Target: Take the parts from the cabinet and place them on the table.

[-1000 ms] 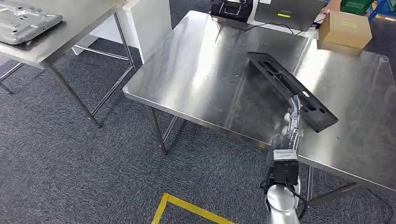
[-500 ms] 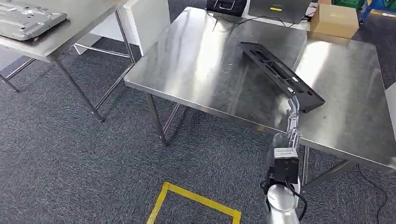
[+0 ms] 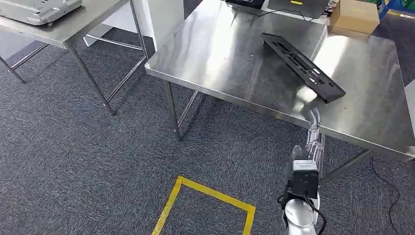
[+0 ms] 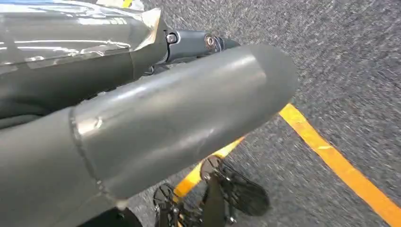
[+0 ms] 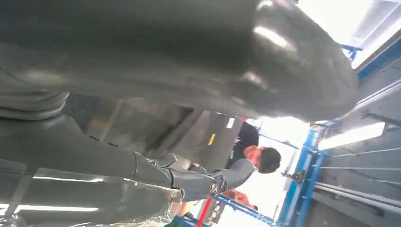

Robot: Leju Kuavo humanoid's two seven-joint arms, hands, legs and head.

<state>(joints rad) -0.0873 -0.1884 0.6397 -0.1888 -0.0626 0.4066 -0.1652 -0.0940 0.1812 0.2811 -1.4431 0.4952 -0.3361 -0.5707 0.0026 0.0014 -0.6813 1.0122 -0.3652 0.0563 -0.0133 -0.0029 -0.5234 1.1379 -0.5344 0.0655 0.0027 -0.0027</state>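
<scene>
A long black slotted part (image 3: 303, 66) lies slantwise on the steel table (image 3: 220, 54), toward its near right side. My right hand (image 3: 313, 128) is raised just outside the table's near edge, a little short of the part's near end and not touching it. Its fingers point up and hold nothing. In the right wrist view the right hand (image 5: 189, 179) has its thumb and dark fingers stretched out with nothing between them. The left hand (image 4: 179, 118) hangs over the carpet, holding nothing.
A second steel table (image 3: 93, 24) stands at the far left with a grey metal plate (image 3: 39, 7) on it. A cardboard box (image 3: 355, 14) sits at the far right corner. Yellow floor tape (image 3: 205, 193) marks the grey carpet. A person (image 5: 250, 151) stands in the background.
The camera has shifted, so the whole scene has slid. My right hand, which lay on the black part's near end, has let it go and drawn back off the table's edge.
</scene>
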